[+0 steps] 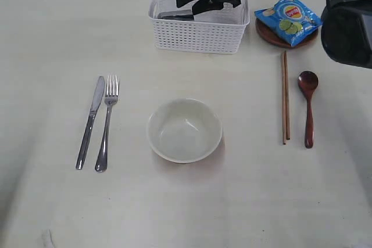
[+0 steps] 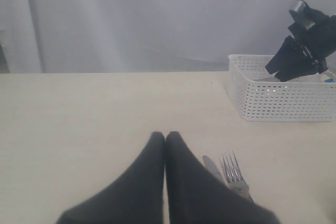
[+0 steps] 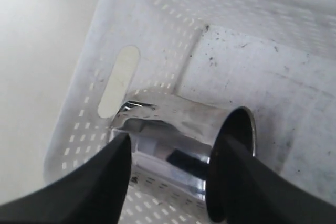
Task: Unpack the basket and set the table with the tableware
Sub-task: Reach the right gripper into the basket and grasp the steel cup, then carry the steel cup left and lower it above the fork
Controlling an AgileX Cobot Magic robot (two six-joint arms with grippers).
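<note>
- Steel cup [image 3: 178,124] lies on its side on the floor of the white basket [image 1: 197,39], which sits near the table's [image 1: 52,39] far edge as the outside camera sees it.
- Right gripper [image 3: 173,150] is down inside that basket with its jaws spread and the cup between them. No firm clamp shows, and contact with the metal cannot be made out.
- Left gripper [image 2: 165,137] hangs over the table's left side with its fingers pressed together, holding nothing, well short of the knife [image 1: 91,121] and fork [image 1: 107,123].
- Bowl [image 1: 184,130] sits mid-table, with chopsticks [image 1: 285,97] and wooden spoon [image 1: 308,108] toward the right edge.
- Brown plate [image 1: 264,33] sits just beside the basket with a blue chip bag [image 1: 289,18] on top.
- Step in hand, it seems: fetching the cup, the last piece visible in the basket.
- Next move calls for a square squeeze on a round, slippery body, then a lift that clears the basket wall before the cup is stood upright on the table.
</note>
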